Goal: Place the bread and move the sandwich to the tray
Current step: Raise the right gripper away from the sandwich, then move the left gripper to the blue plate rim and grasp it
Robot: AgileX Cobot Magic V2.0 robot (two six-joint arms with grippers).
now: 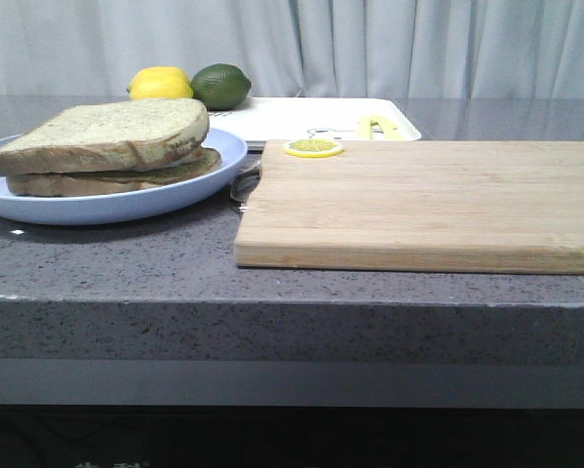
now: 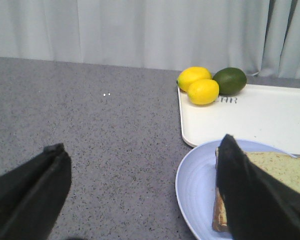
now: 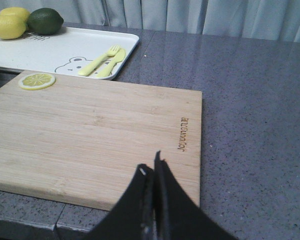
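Observation:
The bread (image 1: pixel 116 132), a thick greenish-speckled slice, lies on top of a flatter slice (image 1: pixel 126 177) on the light-blue plate (image 1: pixel 97 207) at the left; together they form the sandwich. No egg shows. The white tray (image 1: pixel 301 117) lies behind the plate. Neither gripper shows in the front view. My left gripper (image 2: pixel 142 142) is wide open and empty. One finger (image 2: pixel 255 195) is in front of the bread's end (image 2: pixel 285 170) over the plate (image 2: pixel 197 180); the other is over bare counter. My right gripper (image 3: pixel 152 162) is shut and empty over the near edge of the cutting board (image 3: pixel 89 130).
The wooden cutting board (image 1: pixel 428 205) fills the right of the counter, with a lemon slice (image 1: pixel 313 147) at its far left corner. Two lemons (image 2: pixel 200 85) and a lime (image 2: pixel 230 80) sit at the tray's far corner. Yellow cutlery (image 3: pixel 104 60) lies on the tray (image 3: pixel 64 50).

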